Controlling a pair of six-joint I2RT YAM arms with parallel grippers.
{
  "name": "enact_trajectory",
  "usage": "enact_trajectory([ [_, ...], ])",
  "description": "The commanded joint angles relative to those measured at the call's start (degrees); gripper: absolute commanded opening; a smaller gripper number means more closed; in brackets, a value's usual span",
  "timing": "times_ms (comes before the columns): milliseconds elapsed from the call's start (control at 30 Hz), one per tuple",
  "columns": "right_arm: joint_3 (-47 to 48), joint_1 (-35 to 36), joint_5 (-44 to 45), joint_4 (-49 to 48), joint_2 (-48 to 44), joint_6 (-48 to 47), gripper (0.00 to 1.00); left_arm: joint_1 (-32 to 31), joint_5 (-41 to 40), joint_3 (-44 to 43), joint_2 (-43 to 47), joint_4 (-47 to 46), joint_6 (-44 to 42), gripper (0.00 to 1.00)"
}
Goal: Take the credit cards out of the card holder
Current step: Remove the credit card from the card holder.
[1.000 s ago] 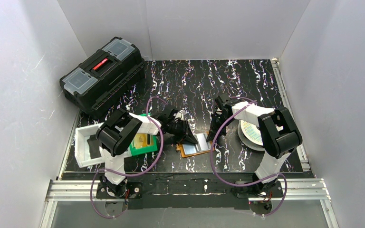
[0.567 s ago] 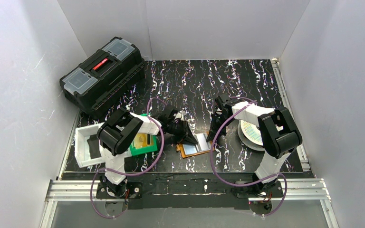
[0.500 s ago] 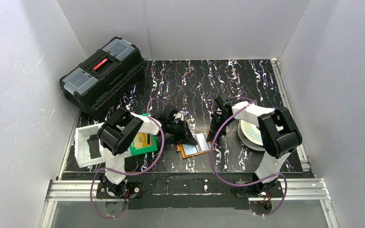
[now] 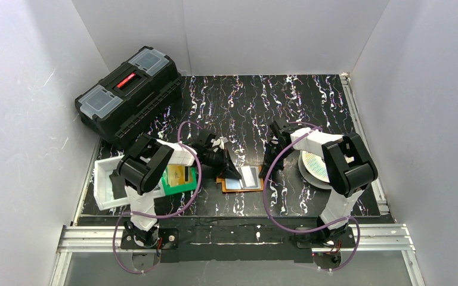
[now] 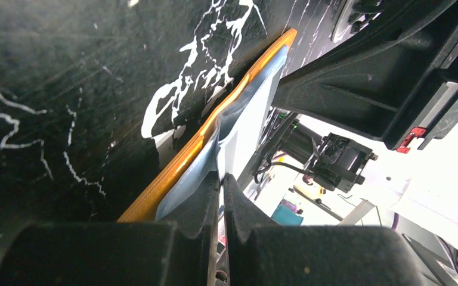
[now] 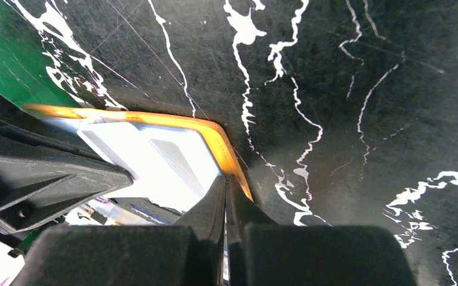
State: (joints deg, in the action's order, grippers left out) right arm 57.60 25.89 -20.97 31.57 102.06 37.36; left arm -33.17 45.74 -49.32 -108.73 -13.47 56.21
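The card holder [image 4: 244, 180] lies open on the black marbled table between my two grippers, orange rim round silvery inner pockets. My left gripper [image 4: 234, 172] [image 5: 221, 177] is shut at its left side, the tips pinching a thin pale silvery pocket sheet [image 5: 241, 128] beside the orange rim [image 5: 185, 156]. My right gripper [image 4: 266, 173] [image 6: 225, 179] is shut on the holder's right edge at the orange corner [image 6: 220, 140]. No credit cards show inside the holder. A gold-yellow card [image 4: 179, 175] lies in the green bin.
The green bin [image 4: 185, 186] and a white tray [image 4: 102, 182] with a dark flat piece stand left of the holder. A black toolbox [image 4: 128, 95] sits at the back left. A round patterned disc [image 4: 313, 167] lies right of my right arm.
My left gripper closed at the holder's left side, and the arm drew back to the left. The holder turned from tilted to square and shifted slightly left. The right gripper stayed shut.
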Motion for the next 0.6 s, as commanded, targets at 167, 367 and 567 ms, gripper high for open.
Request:
enact_trajectory([
  [167,-3.9,0.8,12.4,-1.0,4.6,-2.6,0.01,1.3,-4.3,-1.8,4.2,13.5,-9.0,0.00],
  [367,-4.0,0.8,12.4,-1.2,4.9,-2.6,0.01,1.3,-7.0,-3.0,5.9,20.0,-12.1,0.00],
  [567,-3.9,0.7,12.2,-1.3,5.1,-2.6,0.01,1.4,-10.1,-5.7,6.9,27.3,-16.4,0.01],
])
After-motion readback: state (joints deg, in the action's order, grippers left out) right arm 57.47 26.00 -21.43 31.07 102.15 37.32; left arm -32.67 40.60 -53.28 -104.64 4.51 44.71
